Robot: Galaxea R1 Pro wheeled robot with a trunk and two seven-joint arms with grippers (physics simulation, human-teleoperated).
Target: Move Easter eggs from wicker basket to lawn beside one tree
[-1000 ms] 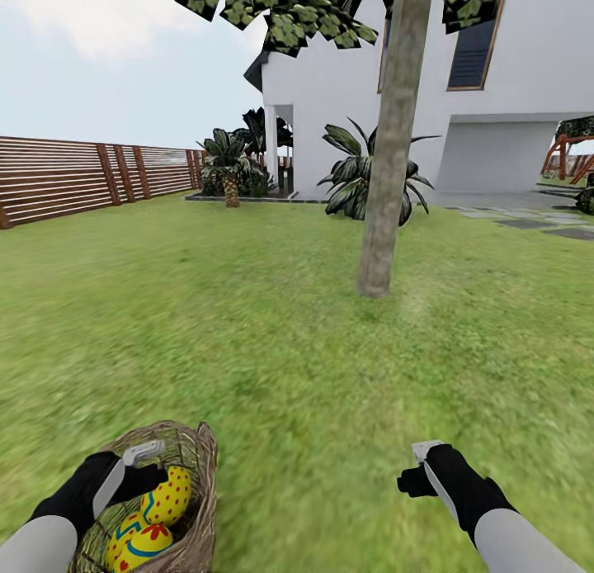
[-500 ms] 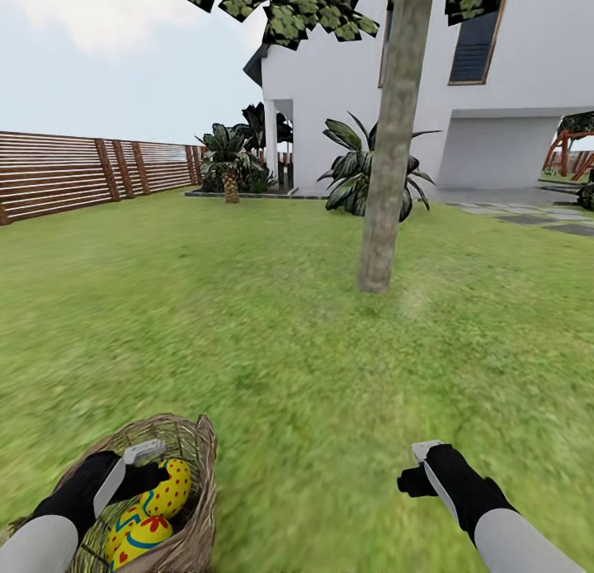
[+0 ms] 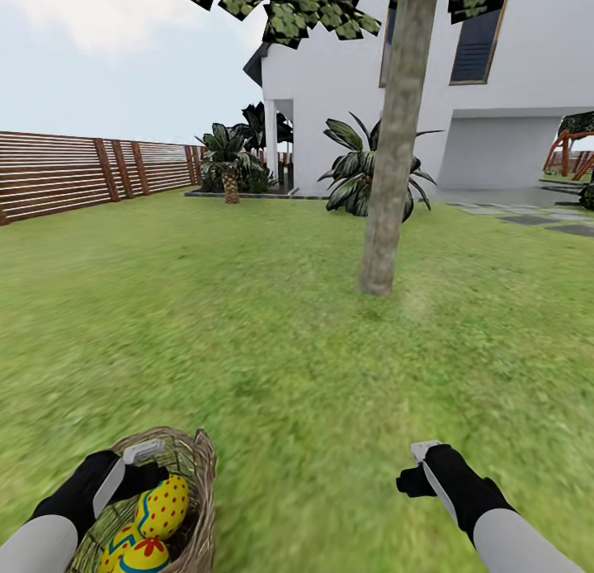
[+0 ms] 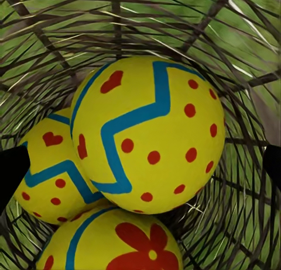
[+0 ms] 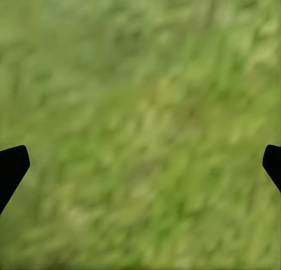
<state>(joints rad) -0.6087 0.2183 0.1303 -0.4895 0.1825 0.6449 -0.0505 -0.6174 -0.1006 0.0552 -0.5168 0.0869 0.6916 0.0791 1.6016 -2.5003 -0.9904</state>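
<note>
Easter eggs (image 4: 146,135) sit directly beyond your left gripper (image 4: 140,165), its fingers spread apart inside the wicker basket (image 3: 198,482); your right gripper (image 5: 140,165), also open, hangs over lawn (image 3: 313,391).

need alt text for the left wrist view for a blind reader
Three yellow eggs with blue zigzags, red dots and red flower marks are piled inside a wicker basket, seen close up from above. Green grass shows through the weave, and the left gripper's dark fingertips sit at both edges.

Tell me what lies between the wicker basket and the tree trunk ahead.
Bare lawn, seen in the head view: nothing lies on the grass between the wicker basket and the tree.
</note>
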